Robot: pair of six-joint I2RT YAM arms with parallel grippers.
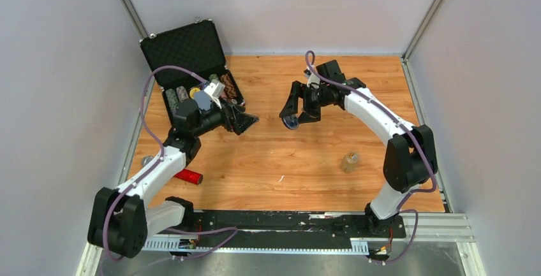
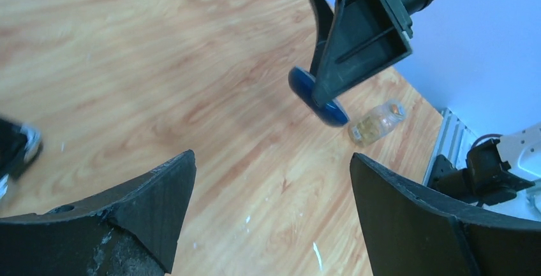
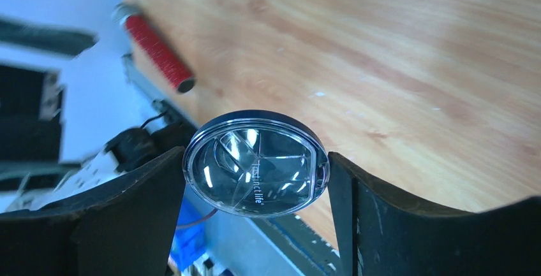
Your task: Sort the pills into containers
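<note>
My right gripper [image 1: 295,115] is shut on the small round container [image 3: 256,162], a clear-lidded dish with dark dividers and a dark blue rim, and holds it above the wooden table. The dish also shows in the top view [image 1: 291,122] and in the left wrist view [image 2: 318,95]. A small clear pill bottle [image 1: 349,161] with yellowish contents lies on the table at the right, and it shows in the left wrist view [image 2: 377,122]. My left gripper [image 1: 247,122] is open and empty, above the table left of the dish. No loose pills show.
An open black poker-chip case [image 1: 191,65] stands at the back left behind my left arm. A red cylinder [image 1: 187,176] lies near the left front, and it shows in the right wrist view [image 3: 156,50]. A black rail [image 1: 287,220] runs along the table's front.
</note>
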